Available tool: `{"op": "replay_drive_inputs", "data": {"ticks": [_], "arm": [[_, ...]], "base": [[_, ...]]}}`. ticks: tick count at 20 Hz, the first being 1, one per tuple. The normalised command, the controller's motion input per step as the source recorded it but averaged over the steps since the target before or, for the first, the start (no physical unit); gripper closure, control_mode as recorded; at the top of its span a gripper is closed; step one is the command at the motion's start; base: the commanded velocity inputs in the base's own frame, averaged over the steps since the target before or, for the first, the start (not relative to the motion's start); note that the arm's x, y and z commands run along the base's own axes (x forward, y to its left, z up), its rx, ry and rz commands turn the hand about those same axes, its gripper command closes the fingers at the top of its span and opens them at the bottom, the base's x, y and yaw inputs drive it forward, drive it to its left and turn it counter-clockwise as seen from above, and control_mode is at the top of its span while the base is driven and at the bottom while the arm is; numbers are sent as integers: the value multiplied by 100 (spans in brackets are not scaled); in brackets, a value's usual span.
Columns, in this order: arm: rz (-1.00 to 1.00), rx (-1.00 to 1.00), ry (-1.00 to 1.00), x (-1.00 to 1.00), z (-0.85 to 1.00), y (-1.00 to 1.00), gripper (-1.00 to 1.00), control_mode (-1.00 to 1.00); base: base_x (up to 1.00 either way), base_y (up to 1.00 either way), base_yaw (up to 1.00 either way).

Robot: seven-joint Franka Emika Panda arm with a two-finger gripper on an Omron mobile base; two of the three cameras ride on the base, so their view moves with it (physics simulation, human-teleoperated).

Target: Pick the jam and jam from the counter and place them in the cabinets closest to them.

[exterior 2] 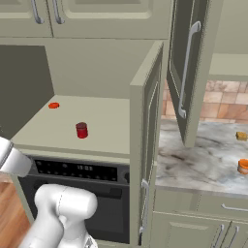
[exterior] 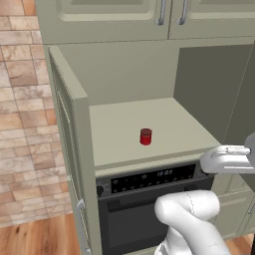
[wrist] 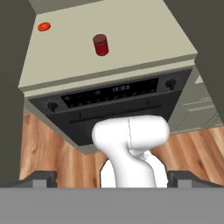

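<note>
A small red jam jar (exterior: pixel 145 136) (exterior 2: pixel 81 130) (wrist: pixel 100 44) with a darker lid stands upright on the pale grey-green shelf (exterior: pixel 119 117) of the open cabinet above the oven. In the hand view my gripper (wrist: pixel 113 179) is drawn back from the shelf, clear of the jar. Its fingertips (wrist: pixel 41 179) are spread wide with nothing between them. The marbled counter (exterior 2: pixel 193 160) lies to the right of the cabinet, and a small orange jar-like thing (exterior 2: pixel 243 166) stands on it near the edge of the picture.
A flat orange-red disc (exterior 2: pixel 54 105) (wrist: pixel 43 26) lies at the shelf's back left. The black oven (exterior: pixel 149 182) sits under the shelf. Open cabinet doors (exterior: pixel 69 124) (exterior 2: pixel 186 68) stick out on both sides. A yellowish thing (exterior 2: pixel 241 136) rests farther back on the counter.
</note>
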Motion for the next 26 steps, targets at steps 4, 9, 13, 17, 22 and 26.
{"op": "replay_drive_inputs", "data": {"ticks": [4,9,13,17,22,26], "arm": [[1,-2,0,-15,-15,0,-100,-100],[0,0,0,0,0,0,-100,-100],[0,0,0,0,0,0,-100,-100],[0,0,0,0,0,0,-100,100],[0,0,0,0,0,0,-100,100],[0,0,0,0,0,0,-100,100]], "base": [[0,0,0],[0,0,0],[0,0,0],[-5,0,0],[-35,0,0],[-51,-2,0]]}}
